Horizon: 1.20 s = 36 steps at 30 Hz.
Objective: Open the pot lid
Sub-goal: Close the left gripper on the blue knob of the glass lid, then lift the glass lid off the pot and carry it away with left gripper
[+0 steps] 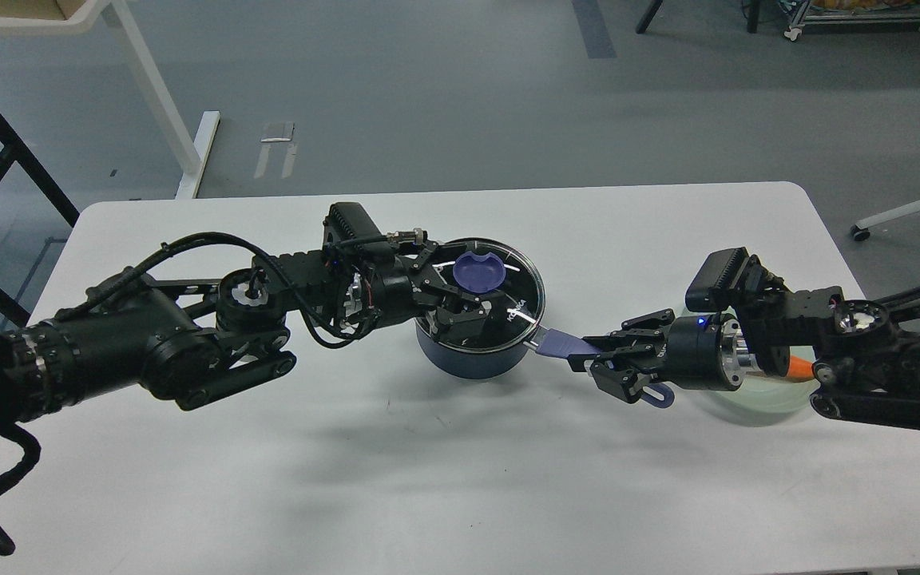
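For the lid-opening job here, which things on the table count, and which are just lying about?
Job:
- pot, its handle held by the right gripper
- lid, still on the pot
- purple knob, left gripper around it

Lying about:
- pale green bowl behind the right arm
- toy carrot, mostly hidden

text: white print on lid [508, 297] | too small to read

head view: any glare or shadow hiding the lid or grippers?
Head view: sharp, evenly lit. Thin glare streaks cross the lid, but its knob stays clear. Soft arm shadows fall on the table. The left gripper is black on dark, so finger detail is poor.
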Motion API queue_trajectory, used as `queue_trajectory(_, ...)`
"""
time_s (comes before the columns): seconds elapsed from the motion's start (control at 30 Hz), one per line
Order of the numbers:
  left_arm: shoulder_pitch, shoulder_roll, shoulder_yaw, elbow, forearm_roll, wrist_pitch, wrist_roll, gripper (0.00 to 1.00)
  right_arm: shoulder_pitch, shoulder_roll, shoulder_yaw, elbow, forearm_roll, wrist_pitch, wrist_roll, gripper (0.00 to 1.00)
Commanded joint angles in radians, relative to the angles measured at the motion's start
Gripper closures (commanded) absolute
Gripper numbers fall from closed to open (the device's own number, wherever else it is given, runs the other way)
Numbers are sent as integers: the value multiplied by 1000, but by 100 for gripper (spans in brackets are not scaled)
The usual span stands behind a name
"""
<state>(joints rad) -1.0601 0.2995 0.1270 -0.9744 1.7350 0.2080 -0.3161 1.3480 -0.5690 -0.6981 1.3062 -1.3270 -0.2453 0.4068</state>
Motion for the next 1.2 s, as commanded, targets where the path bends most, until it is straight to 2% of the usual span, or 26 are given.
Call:
queue_trajectory(0.0,-4,-2,-3,0,0,2,0,11,5,0,0,2,2,0,1,78)
queue_trajectory(0.17,-4,0,-1,0,0,8,-1,14,8,0,0,4,2,4,0,78)
queue_trajectory(0.5,3,3,2,19,-2,8,-9,47,13,0,0,2,2,6,1,78)
queue_trajectory(0.83,-12,18,-10,2,-14,11,-12,54,14,0,2,2,3,6,1,78)
queue_trajectory(1.0,-38,125,-17,-52,-37,10,-23,54,14,0,2,2,3,6,1,78)
queue_trajectory(1.17,-44,330,-9,-141,-94,8,-27,54,17,0,2,4,3,6,1,78)
